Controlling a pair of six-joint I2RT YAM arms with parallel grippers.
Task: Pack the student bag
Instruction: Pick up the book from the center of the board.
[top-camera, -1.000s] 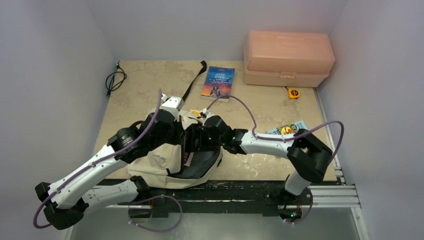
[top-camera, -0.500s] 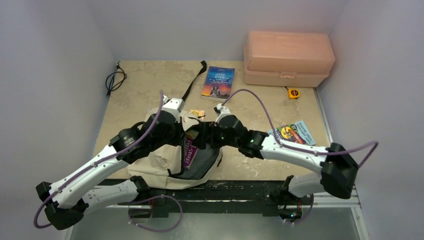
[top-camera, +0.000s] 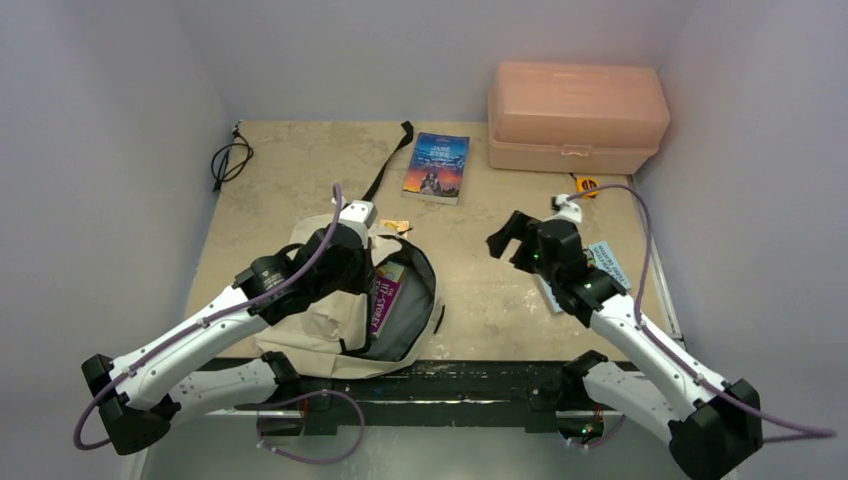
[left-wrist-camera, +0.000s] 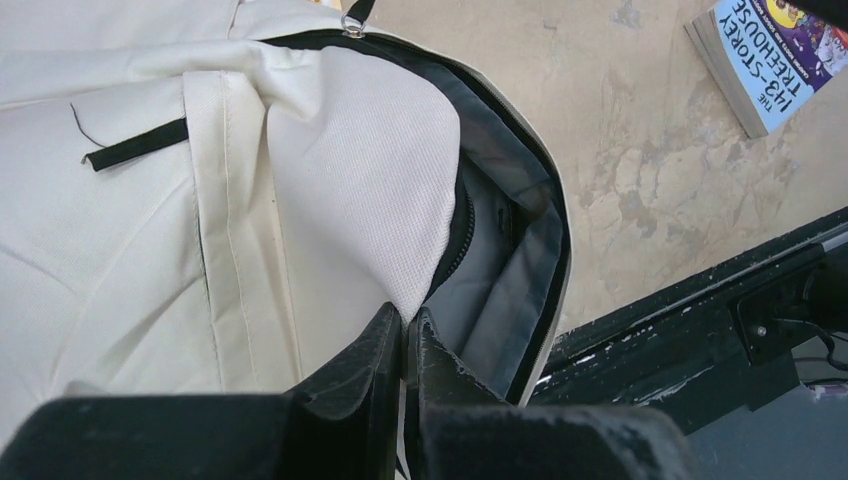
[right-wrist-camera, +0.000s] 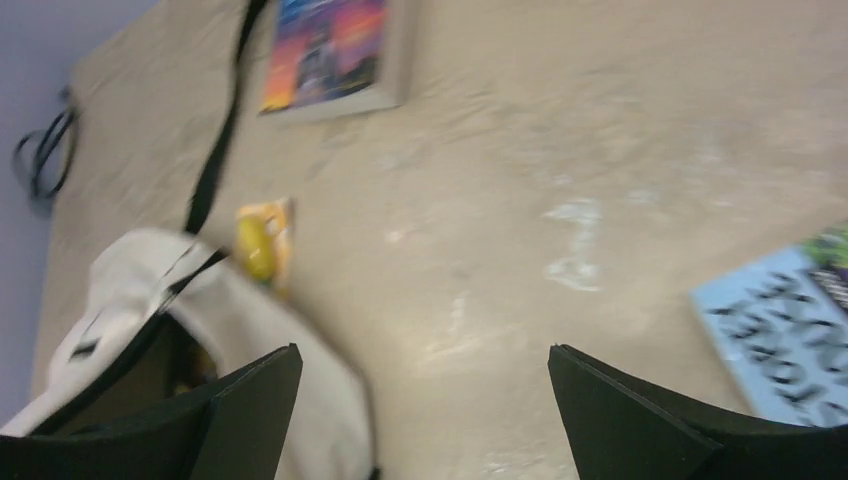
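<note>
Pinching the flap of the student bag, the clenched left gripper props it open, while the released, empty right gripper probably next needs to line up over the blue book.

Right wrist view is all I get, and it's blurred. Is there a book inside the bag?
Observer: Yes. From above, a purple book lies in the open bag.
Operator: What holds the bag open?
Observer: The left claw is shut on the edge of the bag's pale flap.
Operator: Anything beyond my right claw that I can't see?
Observer: A pink box in the far right corner, with a small tape measure just in front of it.
</note>
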